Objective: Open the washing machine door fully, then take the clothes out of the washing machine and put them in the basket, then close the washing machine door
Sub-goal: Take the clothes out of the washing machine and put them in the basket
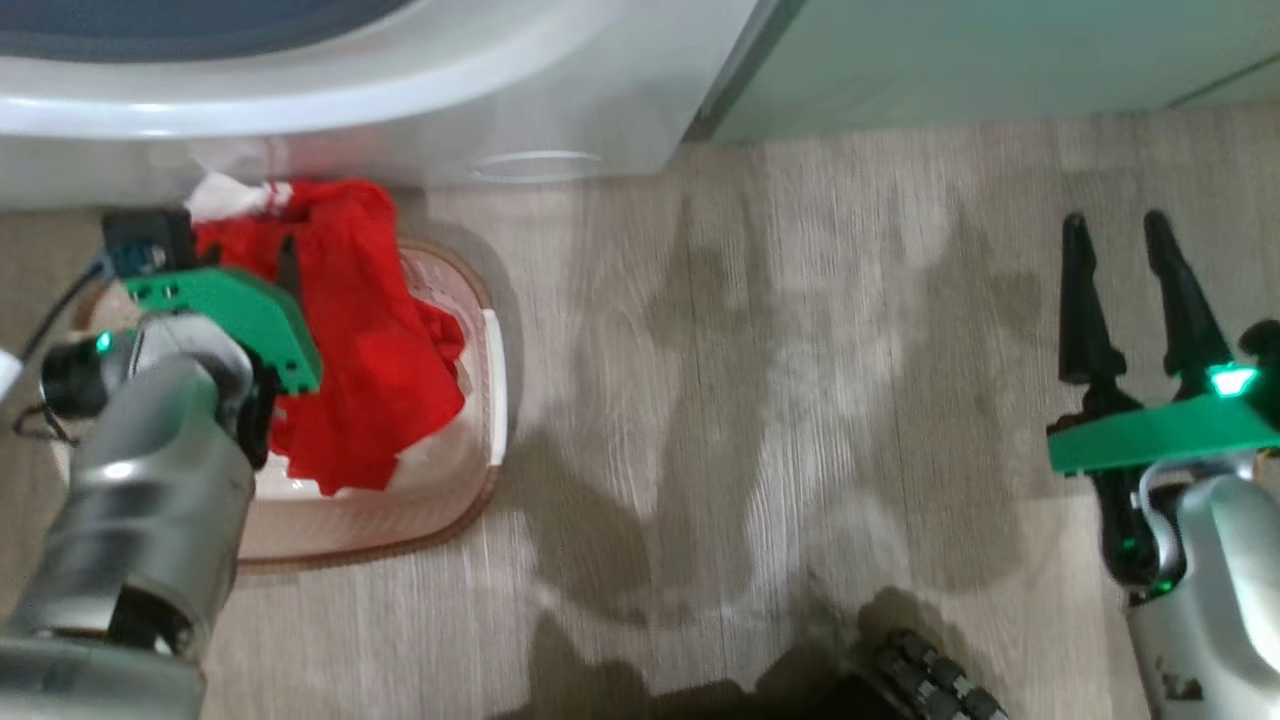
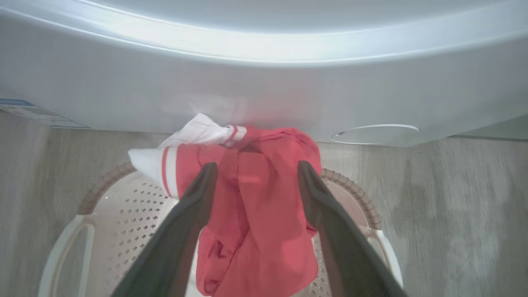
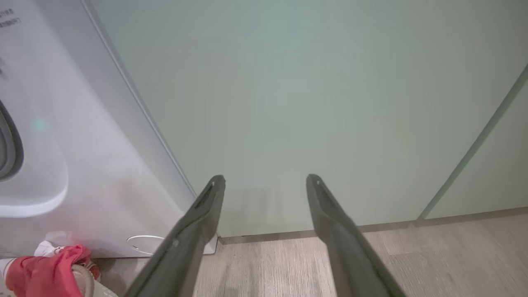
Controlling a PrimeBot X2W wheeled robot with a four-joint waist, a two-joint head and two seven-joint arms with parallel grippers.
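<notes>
Left claw (image 2: 256, 165) spread wide above red clothes (image 2: 264, 231) heaped in basket (image 2: 352, 187) just beside washer (image 2: 123, 82) front; right claw (image 1: 1115, 222) spread, empty, over wooden floor (image 1: 750, 350).

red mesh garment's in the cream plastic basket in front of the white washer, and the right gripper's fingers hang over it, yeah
No: it is the left gripper whose fingers hang open over the red mesh garment in the cream perforated plastic basket before the white washing machine, as the head and left wrist views show. The right gripper is off over the wood-look floor.
</notes>
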